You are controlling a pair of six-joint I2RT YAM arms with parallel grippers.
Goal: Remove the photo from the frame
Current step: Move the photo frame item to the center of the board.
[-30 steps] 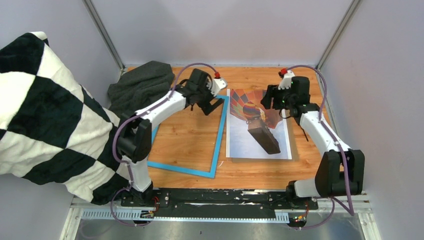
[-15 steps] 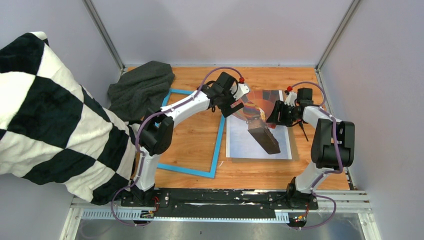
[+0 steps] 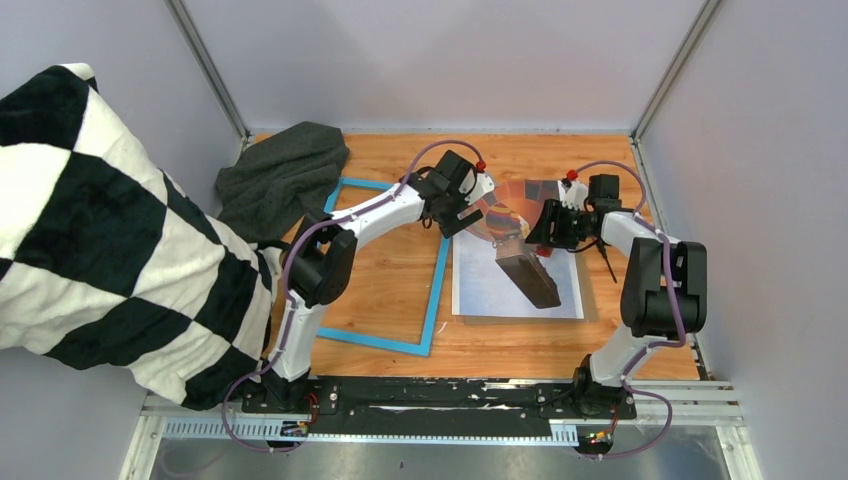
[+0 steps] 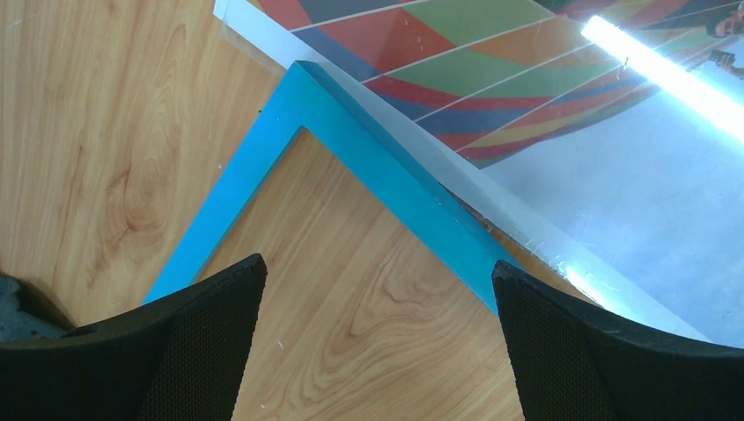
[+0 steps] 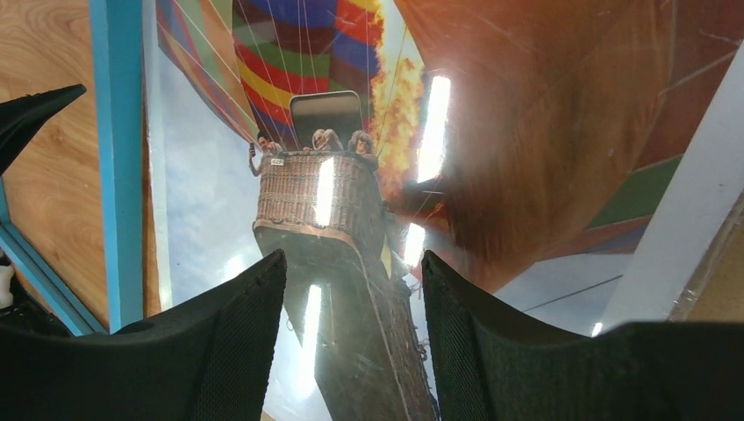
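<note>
Surface (image 3: pixel 520 155) bore frame (image 3: pixel 440 270) against photo (image 3: pixel 480 290); left end effector (image 4: pixel 377 267) wide open, right end effector (image 5: pixel 351 259) part open; frame likely needed pinning, photo sliding

Left arm (image 3: pixel 372 208) and right arm (image 3: pixel 625 230) have white shells and black joint housings. Purple cables (image 3: pixel 287 275) run up each from the black base rail (image 3: pixel 440 392). Red caps (image 3: pixel 481 164) sit farthest from that rail. Gripper fingers (image 4: pixel 206 351) are black with mesh-textured pads.
</note>
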